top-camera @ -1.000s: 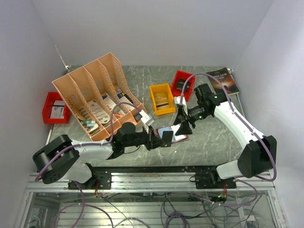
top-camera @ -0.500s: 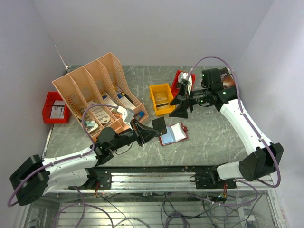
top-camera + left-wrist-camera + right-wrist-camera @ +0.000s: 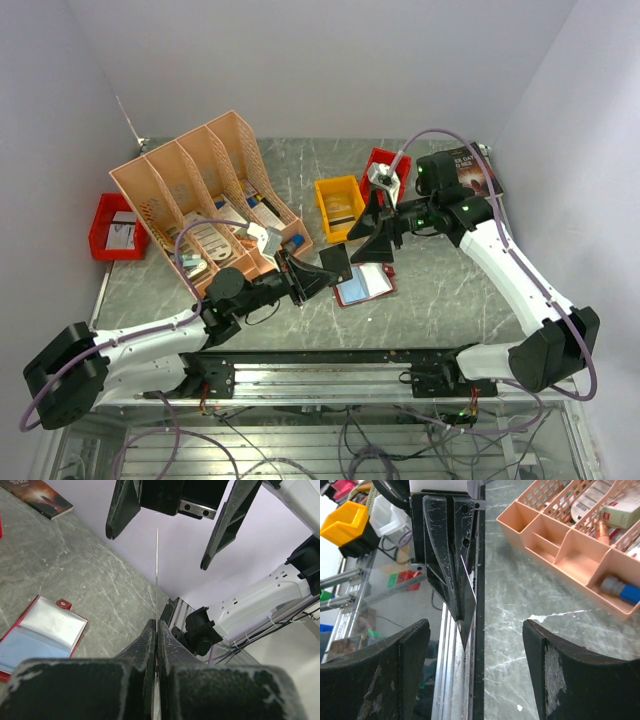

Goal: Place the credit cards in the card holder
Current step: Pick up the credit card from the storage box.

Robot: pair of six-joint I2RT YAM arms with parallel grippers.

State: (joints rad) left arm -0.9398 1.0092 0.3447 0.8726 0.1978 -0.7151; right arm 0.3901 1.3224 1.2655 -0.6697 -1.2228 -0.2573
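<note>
Credit card (image 3: 157, 575), dark and seen edge-on from the left wrist, clamped at its lower end between the closed left jaws and held clear of the bench (image 3: 450, 290). Right jaws spread wide, one finger on either side of the card's free end, neither touching it. Card holder (image 3: 365, 285) lying open and flat on the bench just beside the raised card, red cover down, clear pockets up, one pocket showing pale blue. Peach desk organiser (image 3: 205, 195) off to the left; yellow bin (image 3: 340, 208), red bin (image 3: 383, 172) and dark paperback (image 3: 472, 170) farther back.
</note>
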